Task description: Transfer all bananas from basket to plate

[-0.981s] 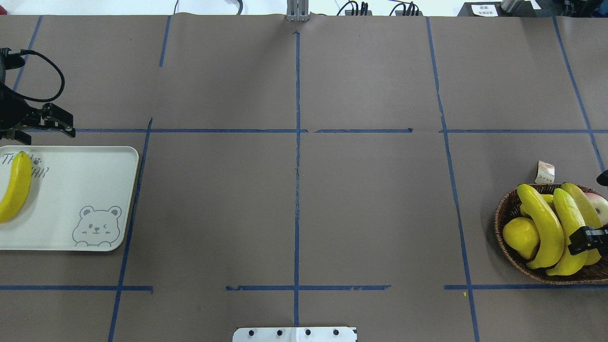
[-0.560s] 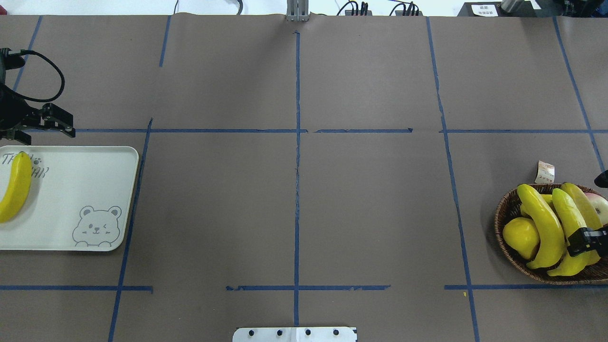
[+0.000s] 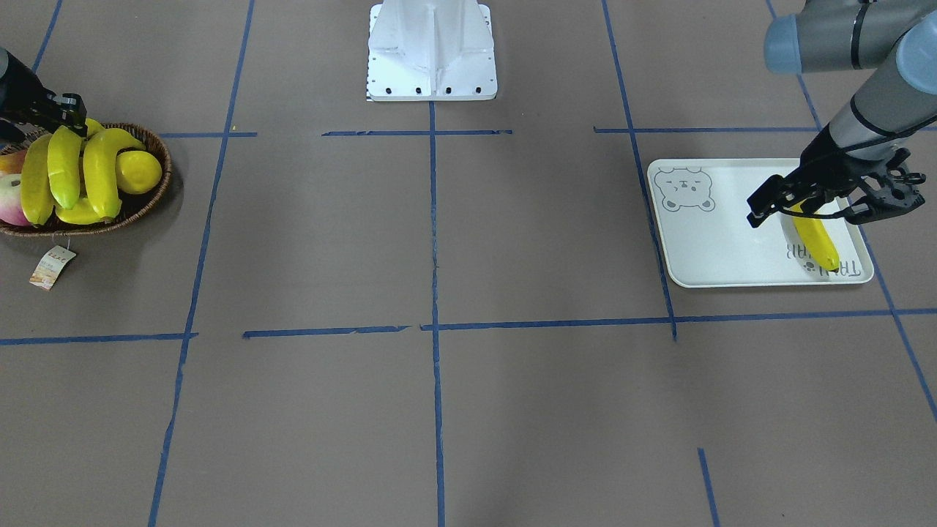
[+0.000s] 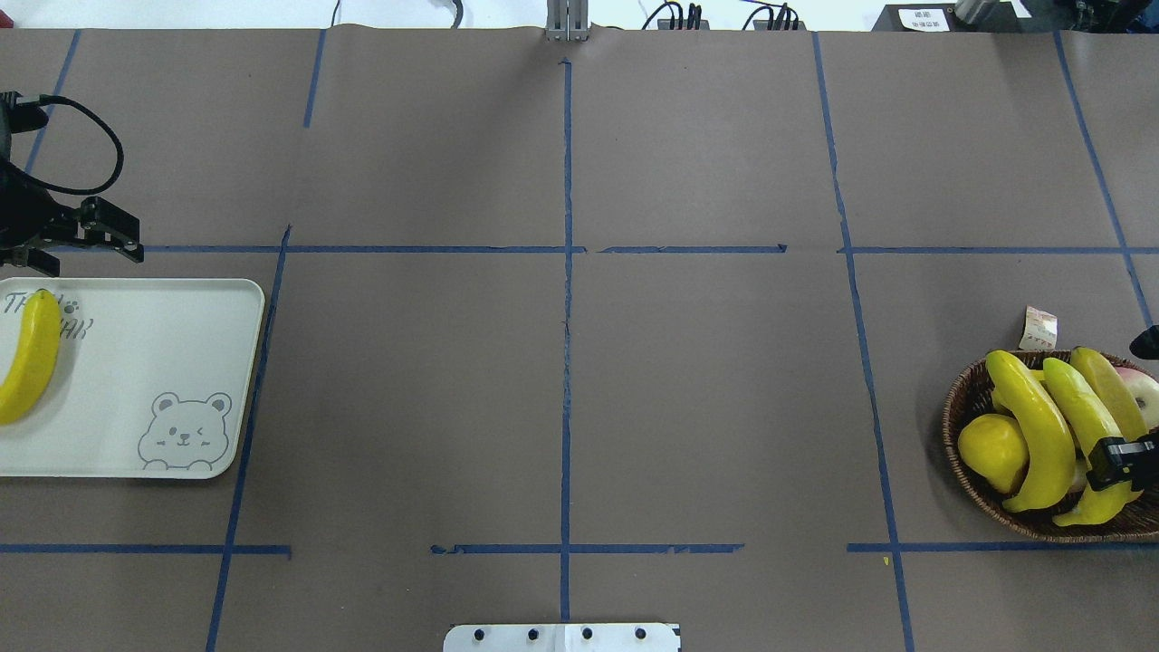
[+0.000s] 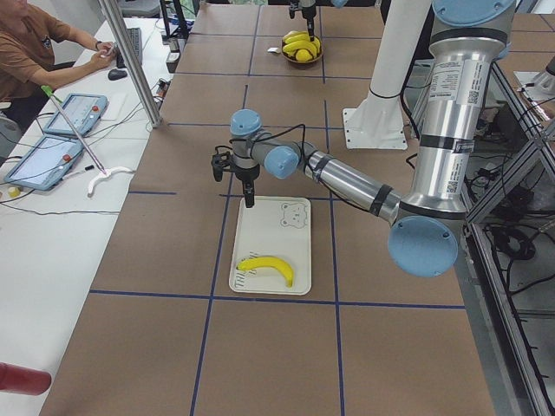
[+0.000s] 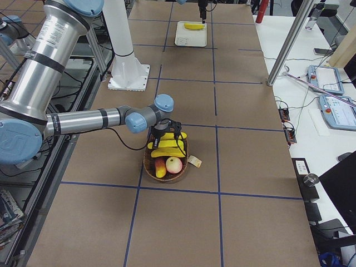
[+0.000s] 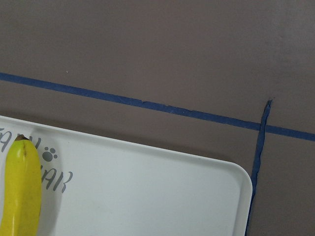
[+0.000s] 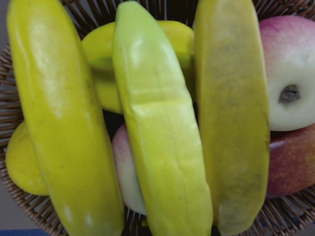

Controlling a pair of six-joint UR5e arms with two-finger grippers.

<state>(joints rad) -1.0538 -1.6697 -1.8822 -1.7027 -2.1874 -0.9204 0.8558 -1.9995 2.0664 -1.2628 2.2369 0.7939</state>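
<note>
- Three long, curved, glossy yellow toy bananas (image 4: 1037, 435) lie side by side across the round brown woven wicker basket (image 4: 958, 407). The fourth banana (image 4: 27, 358) lies alone on the flat, rectangular, mint-white plate (image 4: 163, 362) with the grey bear drawing.
- The middle banana (image 4: 1073, 407) sits directly under the right gripper (image 4: 1121, 450). One black finger overlaps its lower half in the overhead view, and the wrist view shows it centred and very close.
- I cannot tell whether those jaws are clamped on it or only straddle it. No finger shows in the wrist view, and the overhead view cuts the gripper off at its edge.
- The other two basket bananas flank the jaws, one on each side. A round yellow lemon (image 4: 991, 451) and red-and-cream apples (image 4: 1145, 389) lie lower, beside and beneath them.
- The left gripper (image 3: 812, 208) hangs with its jaws spread wide and holds nothing. The fourth banana's dark tip lies just below it and to one side.
- The step in hand looks like the pickup of the second banana, with one of four delivered.
- The next move likely calls for a firm grip across the middle banana's width. A straight lift should then clear its neighbours without dragging them out. The plate is well apart from these jaws, so a hand-over to the left arm seems likely.
</note>
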